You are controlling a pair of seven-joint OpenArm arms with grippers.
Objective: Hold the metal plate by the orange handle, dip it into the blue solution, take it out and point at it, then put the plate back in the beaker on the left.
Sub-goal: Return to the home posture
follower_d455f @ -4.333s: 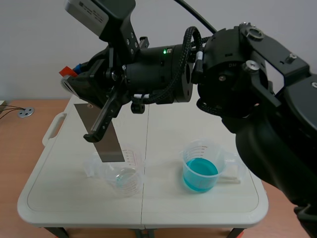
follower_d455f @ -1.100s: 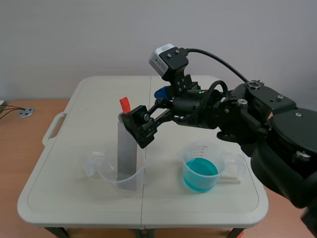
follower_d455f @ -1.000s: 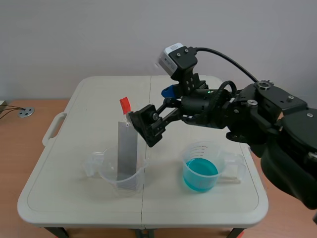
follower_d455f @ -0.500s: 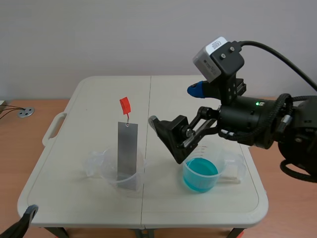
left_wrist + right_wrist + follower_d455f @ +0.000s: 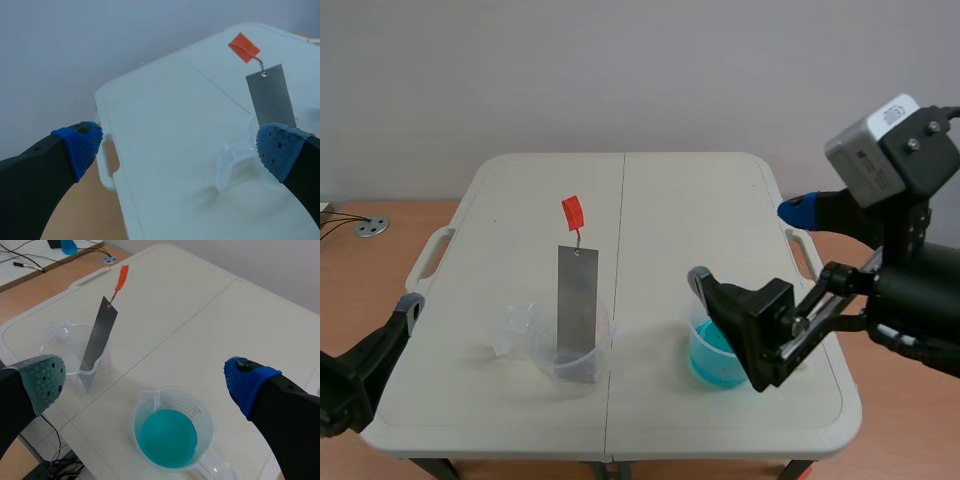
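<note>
Black left gripper: mine, low at the frame's lower left, fingers spread wide, holding nothing.
Metal plate: stands in the clear beaker, left of centre, with the orange handle on top, free.
Plate risk: it only leans on the rim, so I judge a bump could tip it or the beaker.
Blue solution: in the second beaker, right of centre, apart from the plate.
Right gripper: lower right, spread wide, empty, and close over the solution. A careless swing could spill it.

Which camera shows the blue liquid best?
Right wrist view: it looks down onto the whole blue liquid. In the scene view the right gripper partly covers it; the left wrist view misses it.
</note>
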